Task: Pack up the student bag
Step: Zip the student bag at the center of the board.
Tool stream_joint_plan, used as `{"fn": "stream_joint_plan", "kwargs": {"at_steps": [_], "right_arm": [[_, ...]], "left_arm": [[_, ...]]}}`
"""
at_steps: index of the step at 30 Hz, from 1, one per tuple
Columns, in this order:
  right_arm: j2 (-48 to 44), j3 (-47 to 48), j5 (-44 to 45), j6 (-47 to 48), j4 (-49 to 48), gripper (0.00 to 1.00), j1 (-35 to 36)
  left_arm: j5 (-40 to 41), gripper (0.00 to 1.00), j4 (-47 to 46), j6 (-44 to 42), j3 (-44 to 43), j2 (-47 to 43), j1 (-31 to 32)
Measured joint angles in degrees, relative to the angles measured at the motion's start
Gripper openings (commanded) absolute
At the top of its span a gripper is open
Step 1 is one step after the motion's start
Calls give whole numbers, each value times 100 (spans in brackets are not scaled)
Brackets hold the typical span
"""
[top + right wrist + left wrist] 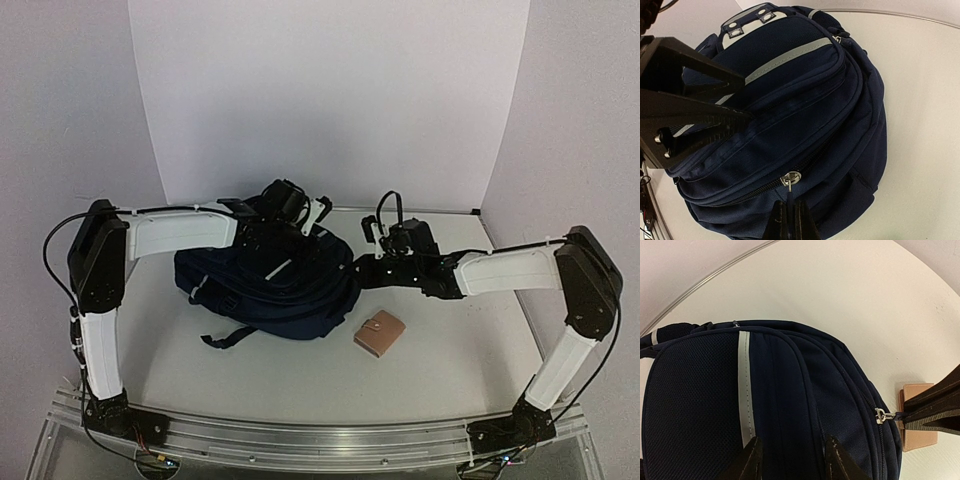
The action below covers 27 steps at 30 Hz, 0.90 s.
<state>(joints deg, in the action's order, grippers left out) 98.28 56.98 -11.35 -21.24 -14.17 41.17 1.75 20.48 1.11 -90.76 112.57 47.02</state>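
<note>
Right gripper [788, 209] has its fingers pressed together on the zipper pull [789, 190] at the side of the student bag [270, 285]. The left gripper [794, 441] rests on top of the bag with its fingers spread; the fabric between them lies flat and, as far as can be seen, unpinched. Pale walls close in both sides, and a white backdrop panel [330, 100] stands at the far side. Below it spreads the pale, matte counter [450, 350], with a metal rail [300, 440] along its near edge carrying both arm bases. The bag lies near the counter's middle, striped front up, a black strap [225, 338] reaching toward the rail. A tan wallet [379, 334] lies flat near the bag's right side, apart from it.
</note>
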Motion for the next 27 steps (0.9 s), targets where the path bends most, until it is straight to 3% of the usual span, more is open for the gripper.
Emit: {"fn": "stream_joint_plan", "kwargs": {"at_steps": [3,5,14,27], "right_arm": [[-56,-25,189,-13,9,0,19],[-63,-25,247,-24,32,0,20],[143,174,-451,-14,217,0,-521],[1177,1396,-1432,566,511,0,-1118]], "left_arm": [[-8,8,-1,7,7,13,53],[-22,1,-37,-41,31,13,99],[-401,0,-759,-253,963,-439,92],[-1105,0,-593,-698,1558,-1187,49]]}}
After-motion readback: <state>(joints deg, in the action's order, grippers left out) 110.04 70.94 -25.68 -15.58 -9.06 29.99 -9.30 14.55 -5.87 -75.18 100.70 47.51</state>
